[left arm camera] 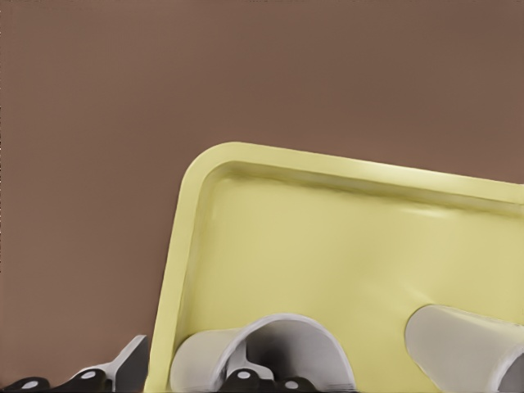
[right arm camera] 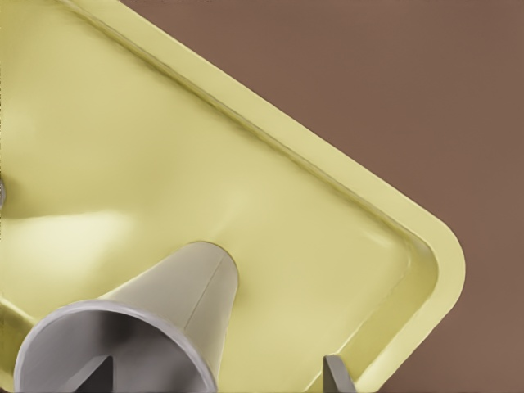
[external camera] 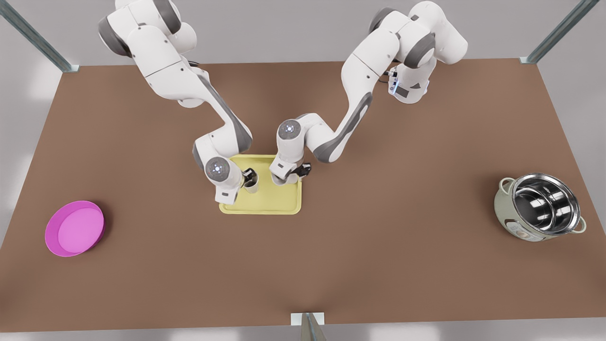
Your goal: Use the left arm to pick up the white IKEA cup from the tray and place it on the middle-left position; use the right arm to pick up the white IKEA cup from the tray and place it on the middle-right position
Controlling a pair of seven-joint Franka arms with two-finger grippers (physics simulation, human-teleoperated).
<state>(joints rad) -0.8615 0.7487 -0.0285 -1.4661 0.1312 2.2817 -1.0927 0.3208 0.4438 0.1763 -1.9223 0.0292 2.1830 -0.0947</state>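
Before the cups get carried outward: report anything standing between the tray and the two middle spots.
Nothing visible does. Bare brown table flanks the tray on both sides; the magenta bowl and steel pot sit far out near the edges. Both grippers, left and right, are at their cups.

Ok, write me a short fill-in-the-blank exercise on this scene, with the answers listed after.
1. Both white cups stand on the pale ____ tray.
2. The left gripper is at the cup nearer the front view's ____ side.
3. The magenta bowl lies at the table's edge on the front view's ____.
4. The right gripper is at the other cup, and the steel ____ sits far off on the front view's right.

Missing words: yellow; left; left; pot
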